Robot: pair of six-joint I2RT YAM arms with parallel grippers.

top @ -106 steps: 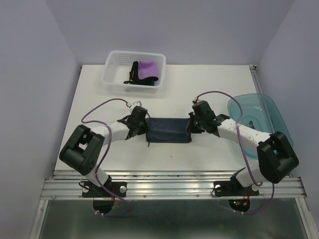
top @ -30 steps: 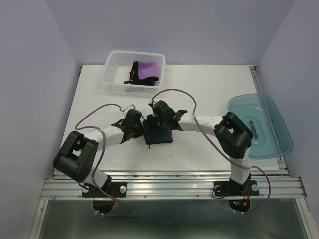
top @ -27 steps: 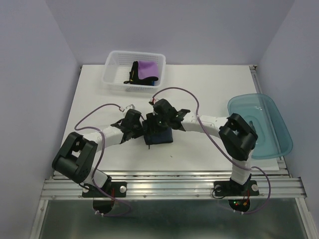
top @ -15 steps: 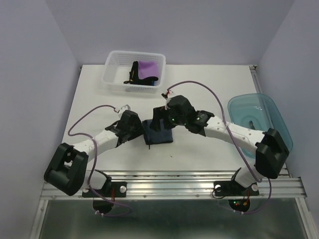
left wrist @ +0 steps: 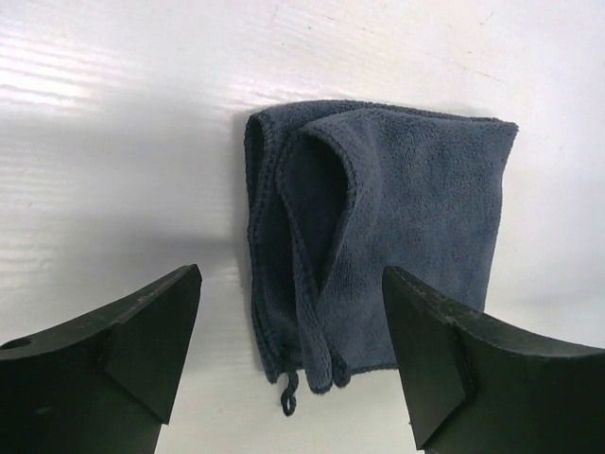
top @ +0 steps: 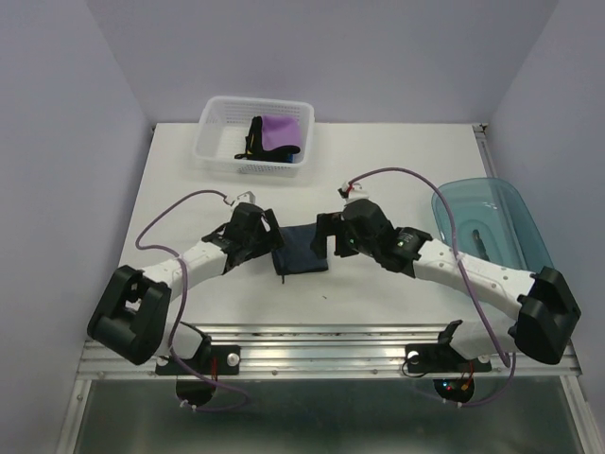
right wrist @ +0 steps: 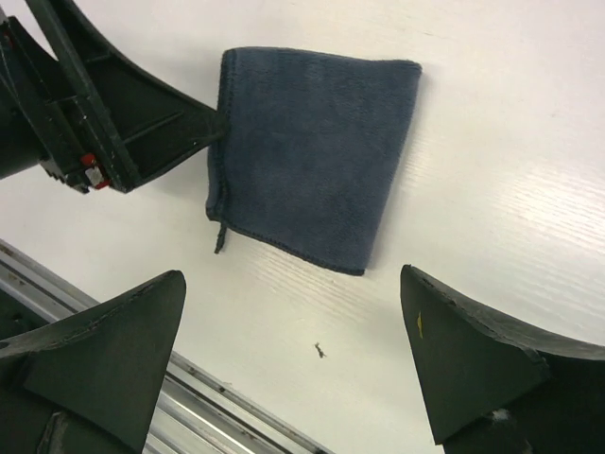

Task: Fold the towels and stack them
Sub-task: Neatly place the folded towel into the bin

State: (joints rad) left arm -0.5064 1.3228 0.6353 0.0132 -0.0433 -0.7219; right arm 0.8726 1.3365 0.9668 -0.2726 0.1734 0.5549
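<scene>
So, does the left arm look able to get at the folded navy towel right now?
Probably yes. The left gripper stands open right at the edge of the towel, nothing lies between them, and the right gripper, also open, is off its far side, not holding it.

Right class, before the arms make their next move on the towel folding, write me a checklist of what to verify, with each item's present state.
1. Left fingers open, gripping nothing: ok.
2. Right fingers open, gripping nothing: ok.
3. Navy towel lying on the table between the two arms: ok.
4. Its layers lined up: not ok; one side gapes and bunches in the left wrist view.
5. More towels to fetch in the white basket: ok; a purple towel and a black towel show.
6. Blue tub free for stacking: cannot tell; something dark shows inside.
</scene>
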